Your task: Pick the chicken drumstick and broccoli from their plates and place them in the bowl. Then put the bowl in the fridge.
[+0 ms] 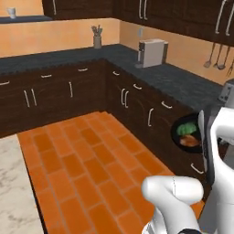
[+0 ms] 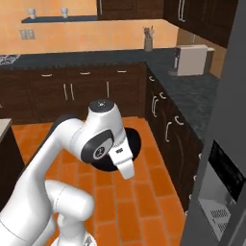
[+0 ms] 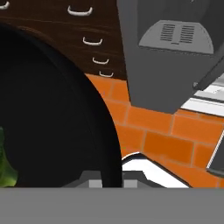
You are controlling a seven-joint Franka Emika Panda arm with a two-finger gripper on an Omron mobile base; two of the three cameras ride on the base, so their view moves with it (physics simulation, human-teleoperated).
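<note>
My gripper [image 3: 109,183] is shut on the rim of the black bowl [image 3: 52,113], one fingertip on each side of the rim. In the left base view the bowl [image 1: 176,132] hangs in the air in front of the dark cabinets, tipped so its inside shows. The green broccoli [image 1: 185,129] and the reddish-brown chicken drumstick [image 1: 190,140] lie in it. The hand view catches an edge of the broccoli [image 3: 5,164]. From the right base view the bowl [image 2: 136,144] is mostly hidden behind my arm. The grey fridge [image 2: 226,110] stands close on the right, its dispenser panel [image 3: 177,37] facing the hand.
Dark cabinets under a dark counter [image 1: 183,80] run along the back and right walls. A white appliance [image 1: 152,52] and a utensil holder [image 1: 97,39] stand on the counter. The floor [image 1: 82,164] is orange tile. A marble-topped island [image 1: 11,183] is at the left.
</note>
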